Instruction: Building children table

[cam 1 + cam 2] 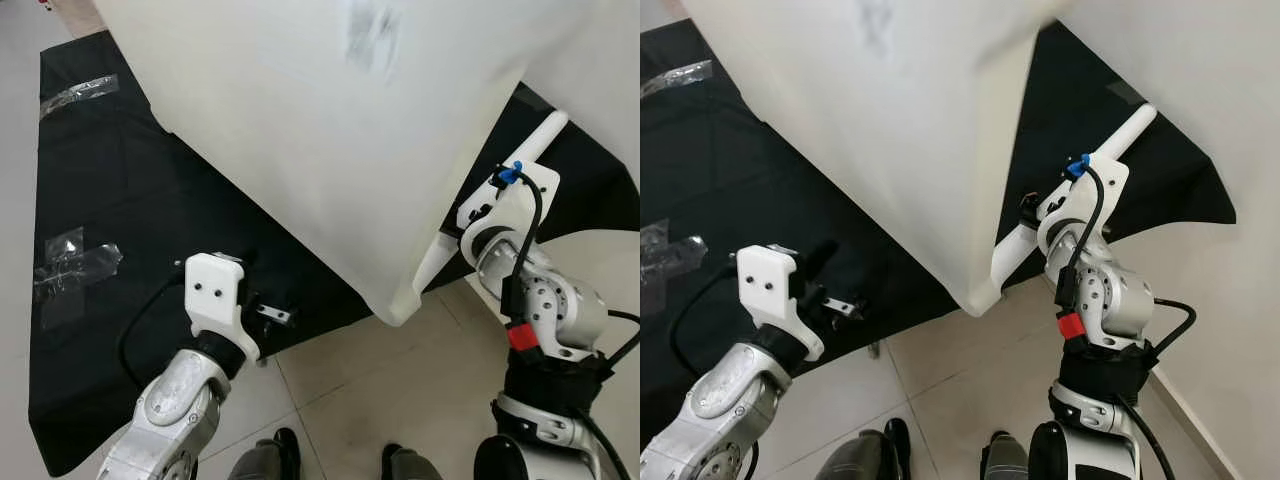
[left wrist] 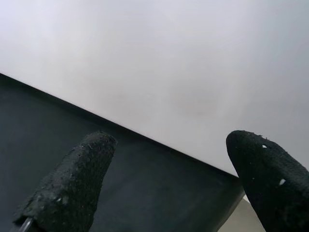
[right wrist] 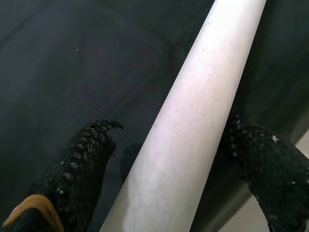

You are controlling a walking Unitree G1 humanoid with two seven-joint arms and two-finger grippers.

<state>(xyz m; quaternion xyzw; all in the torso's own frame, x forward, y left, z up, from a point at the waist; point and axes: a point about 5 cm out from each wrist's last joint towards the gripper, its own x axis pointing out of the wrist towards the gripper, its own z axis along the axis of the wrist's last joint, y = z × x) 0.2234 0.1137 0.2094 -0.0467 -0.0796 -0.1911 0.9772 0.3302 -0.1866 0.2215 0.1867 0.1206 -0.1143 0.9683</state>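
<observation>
Over black mat (image 1: 120,190) | right gripper (image 3: 178,159) open around table leg (image 3: 193,121) | left gripper (image 2: 164,183) spread, empty | tabletop (image 1: 330,130) tilted

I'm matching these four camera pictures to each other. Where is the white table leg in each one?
Left eye view: the white table leg slants up at right, above the right gripper.
Right eye view: upper right, past the tabletop's corner.
Left wrist view: no leg; the white tabletop instead.
Right wrist view: diagonal through the middle, between the black fingers.
Shared landmark: the black floor cloth.
</observation>
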